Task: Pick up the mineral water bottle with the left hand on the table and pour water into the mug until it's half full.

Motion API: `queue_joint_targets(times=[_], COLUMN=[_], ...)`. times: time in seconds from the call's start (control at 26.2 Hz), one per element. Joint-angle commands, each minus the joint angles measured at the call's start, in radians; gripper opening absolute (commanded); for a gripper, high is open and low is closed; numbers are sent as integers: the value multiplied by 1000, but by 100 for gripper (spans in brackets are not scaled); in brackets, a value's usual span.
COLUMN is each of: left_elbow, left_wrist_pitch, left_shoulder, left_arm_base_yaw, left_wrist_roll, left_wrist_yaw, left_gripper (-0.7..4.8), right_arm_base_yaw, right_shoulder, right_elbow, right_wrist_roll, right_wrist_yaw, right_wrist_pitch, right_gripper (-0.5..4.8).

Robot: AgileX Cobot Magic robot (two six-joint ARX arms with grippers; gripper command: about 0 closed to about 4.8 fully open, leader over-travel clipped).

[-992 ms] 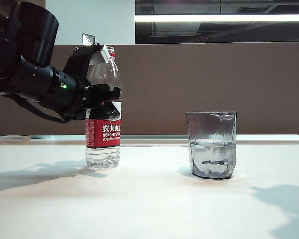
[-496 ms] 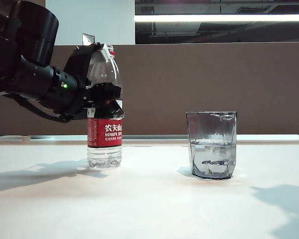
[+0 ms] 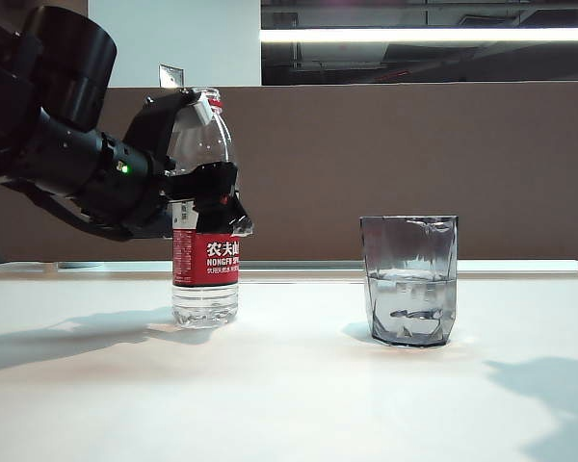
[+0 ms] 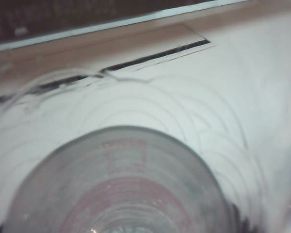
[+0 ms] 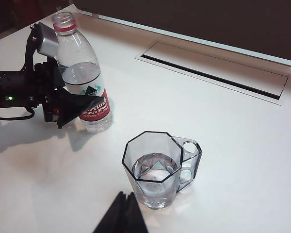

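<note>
Mineral water bottle (image 3: 205,260) stood upright on the table (image 3: 289,385), flanked by the spread, non-gripping left gripper (image 3: 212,154), mug (image 3: 409,279) well apart and half filled, its handle (image 5: 189,158) revealed only by the right wrist view, right gripper (image 5: 120,216) fingers pressed together.

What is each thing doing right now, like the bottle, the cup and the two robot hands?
mineral water bottle: upright on the table, cap off, partly filled.
mug: upright on the table, water about halfway up; it has a handle.
left gripper: open, fingers on either side of the bottle.
right gripper: shut, hovering near the mug, holding nothing.
table: white, with the bottle and mug standing on it.
</note>
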Motion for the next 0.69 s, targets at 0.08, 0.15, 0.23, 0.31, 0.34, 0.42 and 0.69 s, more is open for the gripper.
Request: queue_joint_targets(times=[0.08, 0.15, 0.23, 0.31, 0.34, 0.42, 0.69], left_elbow=[3, 3, 3, 3, 3, 3, 3], left_wrist_pitch=[-58, -90, -119, -143, -161, -197, -371], left_shoulder=[-52, -81, -108, -132, -146, -169, -258], left_arm_base_yaw=[0, 0, 0, 0, 0, 0, 0], left_wrist_roll=[-3, -2, 2, 2, 1, 1, 2], left_wrist_yaw=[3, 3, 3, 3, 3, 3, 3], left_gripper=[479, 479, 479, 479, 479, 479, 479], right_arm_base_yaw=[0, 0, -1, -1, -1, -1, -1], right_shoulder=[-3, -6, -10, -15, -16, -25, -74], right_elbow=[7, 7, 7, 7, 7, 7, 7], right_wrist_roll=[-3, -3, -3, -3, -3, -3, 8], right_wrist_yaw=[-4, -4, -4, -3, -3, -3, -3], right_wrist_pitch=[-8, -11, -11, -13, -14, -19, -32], right_gripper=[-8, -8, -8, -8, -8, -8, -8])
